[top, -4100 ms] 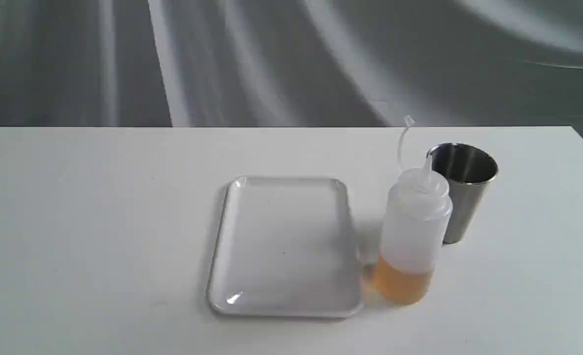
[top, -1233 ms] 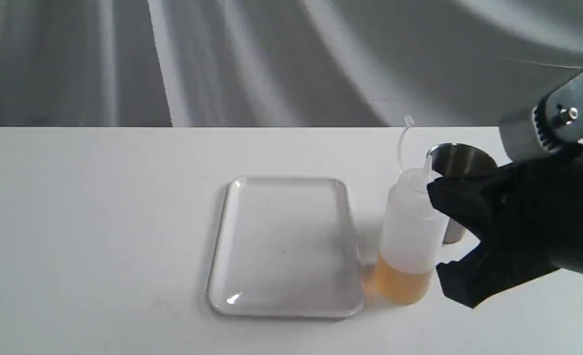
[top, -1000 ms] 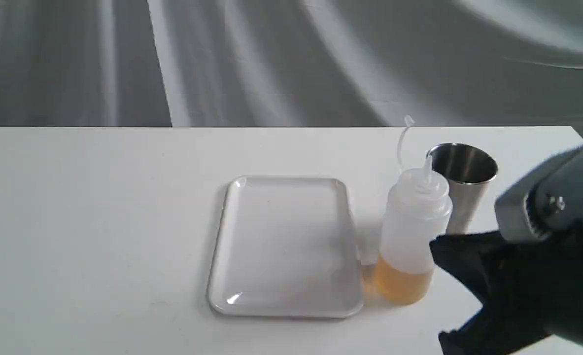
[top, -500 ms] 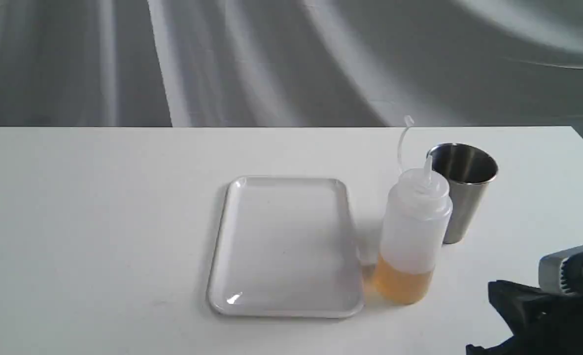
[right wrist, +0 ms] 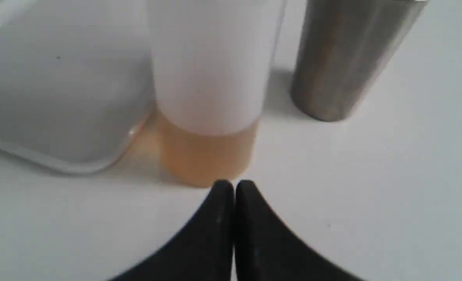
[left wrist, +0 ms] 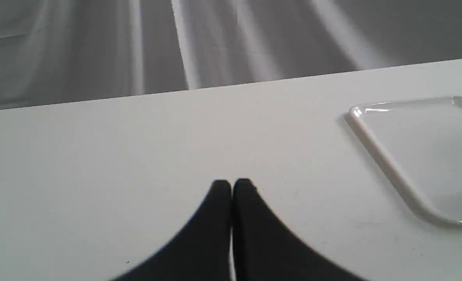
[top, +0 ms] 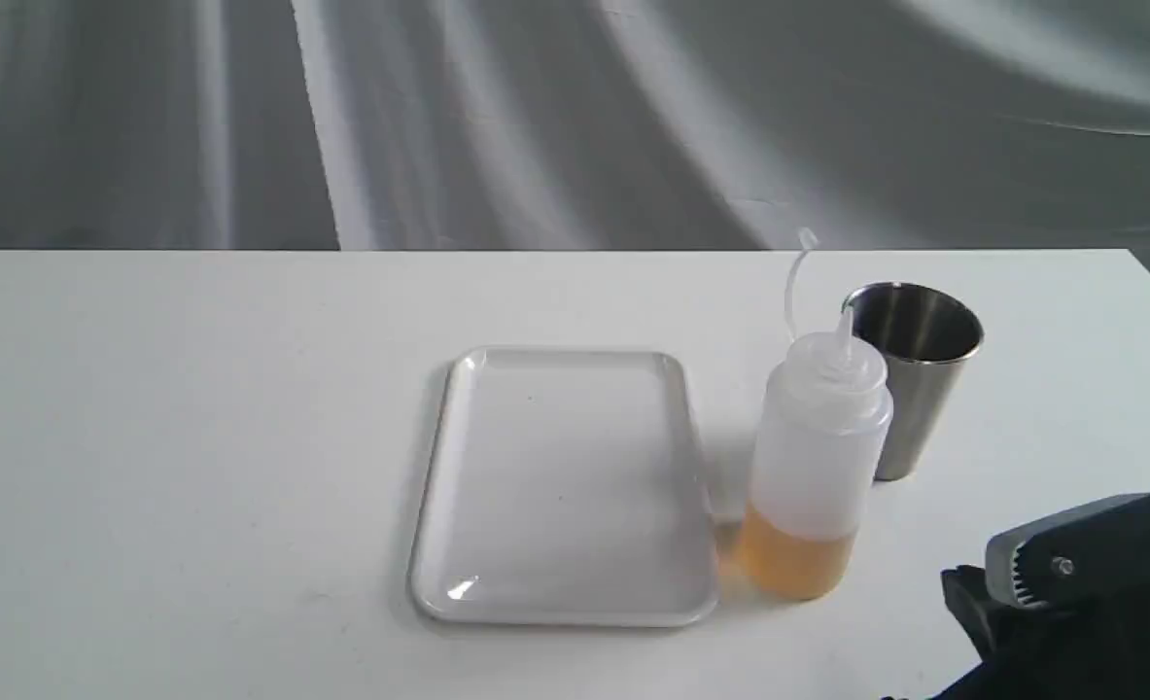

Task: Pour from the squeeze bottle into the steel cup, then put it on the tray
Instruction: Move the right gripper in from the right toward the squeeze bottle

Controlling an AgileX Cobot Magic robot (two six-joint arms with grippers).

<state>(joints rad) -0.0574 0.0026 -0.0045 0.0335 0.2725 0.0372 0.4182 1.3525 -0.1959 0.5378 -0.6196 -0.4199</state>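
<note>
The squeeze bottle (top: 816, 457) stands upright on the table, amber liquid in its bottom part, just right of the tray (top: 438, 486). Behind it to the right stands the steel cup (top: 915, 389), close by. My right gripper (top: 958, 588) shows partly in the lower right corner of the exterior view, low and apart from the bottle. In the right wrist view this gripper (right wrist: 232, 183) is shut and empty, its tips just short of the bottle (right wrist: 207, 97) base, with the cup (right wrist: 344, 58) beside it. My left gripper (left wrist: 232, 182) is shut over bare table, the tray (left wrist: 387, 168) off to one side.
The white table (top: 195, 437) ends at a back edge against a grey draped backdrop (top: 536, 117). Its right edge runs to the right of the cup. The tray holds nothing.
My right gripper was up beside the bottle's shoulder, then dropped and drew back to the lower right corner, where it has edged slightly back in. Bottle, cup and tray have not moved.
</note>
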